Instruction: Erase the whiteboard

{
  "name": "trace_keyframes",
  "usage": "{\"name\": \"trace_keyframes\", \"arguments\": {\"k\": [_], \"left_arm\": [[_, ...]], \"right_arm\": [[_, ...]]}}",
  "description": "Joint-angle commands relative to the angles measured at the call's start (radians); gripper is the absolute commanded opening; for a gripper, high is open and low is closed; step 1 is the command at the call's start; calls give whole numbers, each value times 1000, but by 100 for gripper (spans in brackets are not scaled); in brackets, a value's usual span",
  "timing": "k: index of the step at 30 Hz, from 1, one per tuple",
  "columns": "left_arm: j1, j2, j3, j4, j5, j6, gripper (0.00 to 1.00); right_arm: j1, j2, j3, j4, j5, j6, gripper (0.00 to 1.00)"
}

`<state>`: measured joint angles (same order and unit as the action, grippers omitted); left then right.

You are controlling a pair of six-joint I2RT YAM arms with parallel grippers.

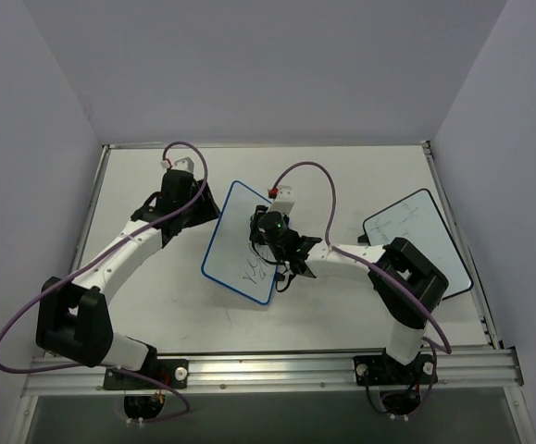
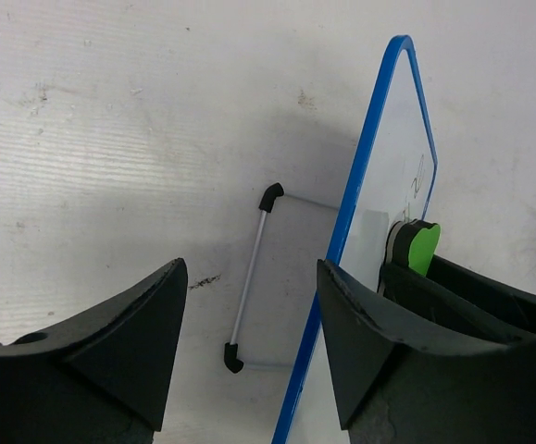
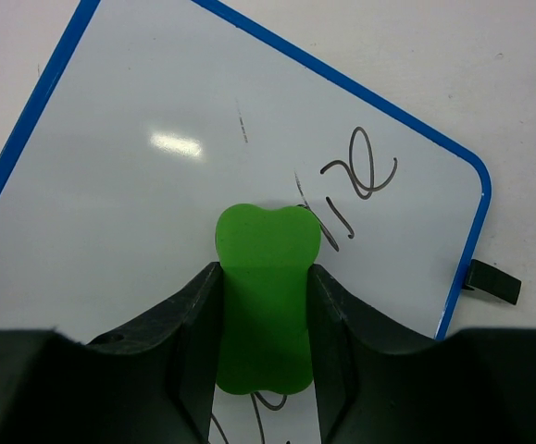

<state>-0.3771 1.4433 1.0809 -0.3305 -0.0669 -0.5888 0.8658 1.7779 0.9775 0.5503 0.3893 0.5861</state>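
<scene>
- Black fingers of your left gripper (image 2: 251, 266) stand apart and clamp nothing. In the left wrist view they straddle the silver stand bar (image 2: 249, 277). The board's blue left edge runs just by the right-hand finger. I cannot tell whether they touch.
- The whiteboard (image 1: 235, 231) lies in the middle of the top view, tilted on the table (image 1: 138, 305), between the two grippers.
- Its upper and left face looks wiped already, to my eye. The right wrist view shows only a faint stroke or two on it.
- The green eraser (image 3: 268, 236) sits flat against the face, low and centre in the right wrist view. Your right gripper (image 3: 266, 268) is closed on its sides.
- Dark handwriting (image 3: 360, 171) shows just right of the eraser, and more of it peeks out at the bottom edge of that frame, under the fingers.
- I judge the job roughly half done. What is left for you is the writing right of the eraser and under the fingers.
- At the far right of the top view lies a black-framed board (image 1: 411, 217), partly under the right arm. It is not your target.
</scene>
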Motion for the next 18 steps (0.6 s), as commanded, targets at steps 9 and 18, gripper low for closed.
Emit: {"name": "trace_keyframes", "arguments": {"k": [9, 18], "left_arm": [[-14, 11, 39, 122, 179, -60, 75], [17, 57, 25, 211, 349, -72, 75]], "right_arm": [[39, 35, -42, -85, -81, 27, 0], [-8, -6, -100, -79, -95, 27, 0]]}}
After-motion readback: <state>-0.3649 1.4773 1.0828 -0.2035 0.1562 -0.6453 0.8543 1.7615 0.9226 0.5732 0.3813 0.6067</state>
